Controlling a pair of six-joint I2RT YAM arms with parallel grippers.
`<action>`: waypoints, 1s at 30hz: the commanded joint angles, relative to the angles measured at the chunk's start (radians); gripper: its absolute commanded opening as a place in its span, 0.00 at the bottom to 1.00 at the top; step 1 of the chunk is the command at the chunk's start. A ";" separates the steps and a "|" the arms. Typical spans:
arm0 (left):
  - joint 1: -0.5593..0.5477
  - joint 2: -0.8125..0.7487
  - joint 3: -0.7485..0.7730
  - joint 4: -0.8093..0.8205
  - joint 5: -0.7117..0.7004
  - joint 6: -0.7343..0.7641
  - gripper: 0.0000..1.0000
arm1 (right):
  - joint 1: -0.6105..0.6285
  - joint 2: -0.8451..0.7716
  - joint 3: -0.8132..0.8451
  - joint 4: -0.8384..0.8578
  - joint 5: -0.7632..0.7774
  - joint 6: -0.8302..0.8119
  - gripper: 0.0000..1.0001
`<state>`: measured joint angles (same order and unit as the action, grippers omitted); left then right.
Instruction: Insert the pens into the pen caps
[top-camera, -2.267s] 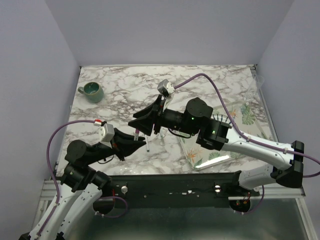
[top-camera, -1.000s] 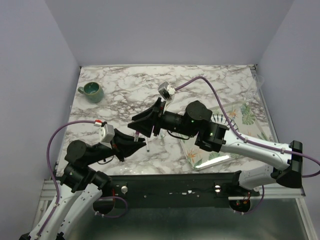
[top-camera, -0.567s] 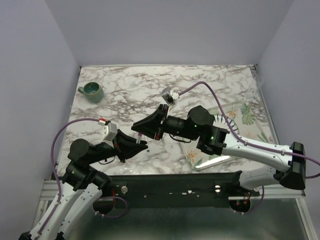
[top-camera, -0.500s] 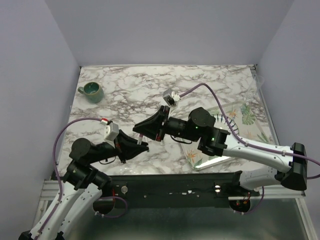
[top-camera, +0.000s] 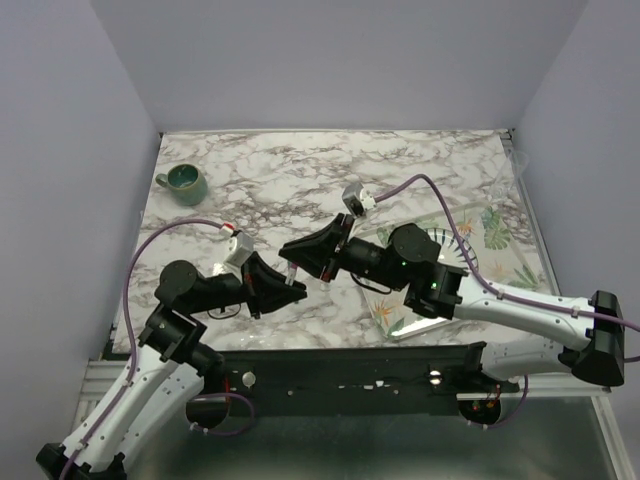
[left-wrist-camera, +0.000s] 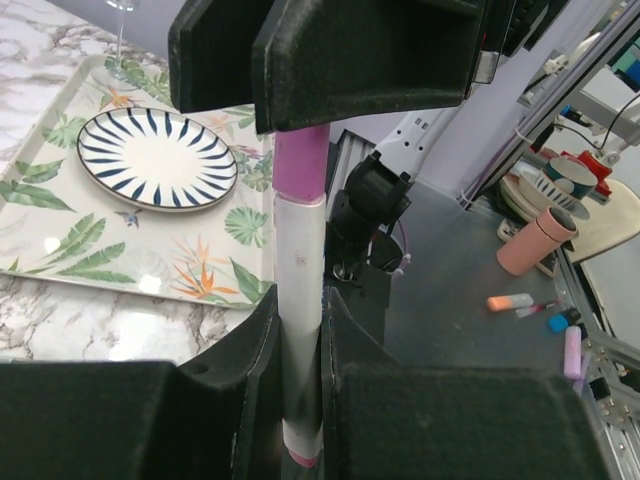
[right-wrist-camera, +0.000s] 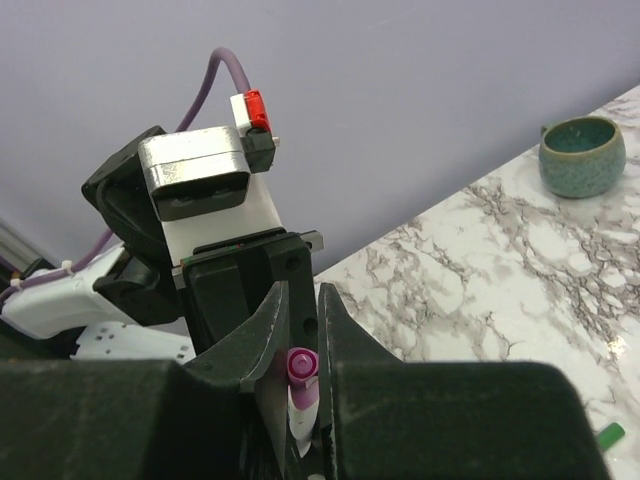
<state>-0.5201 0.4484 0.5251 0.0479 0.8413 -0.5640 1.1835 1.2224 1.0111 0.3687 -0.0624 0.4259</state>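
Observation:
My left gripper is shut on a white pen and holds it upright above the table's front edge. My right gripper is shut on the pink pen cap, which sits over the pen's top end. In the top view the two grippers almost meet tip to tip, the left just below the right. A small green piece lies on the marble; I cannot tell whether it is a cap or a pen end. Other pens are visible off the table.
A teal mug stands at the far left of the marble table. A leaf-patterned tray with a striped plate lies at the right, under the right arm. A clear glass stands at the right edge.
Both grippers have moved to the right and towards the front edge. A small gap remains between them, and the pink cap now sits on the pen's end.

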 joint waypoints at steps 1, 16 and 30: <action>0.015 0.033 0.064 0.253 -0.104 0.021 0.00 | 0.051 0.032 -0.115 -0.186 -0.135 0.021 0.01; 0.015 0.090 0.153 0.253 -0.080 0.159 0.00 | 0.051 0.041 -0.158 -0.281 -0.402 -0.001 0.01; 0.017 0.226 0.309 0.127 -0.162 0.305 0.00 | 0.093 0.074 -0.196 -0.366 -0.173 0.043 0.01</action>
<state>-0.5240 0.6277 0.6857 -0.0059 0.9653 -0.3092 1.1725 1.1931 0.9451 0.5034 -0.1261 0.4347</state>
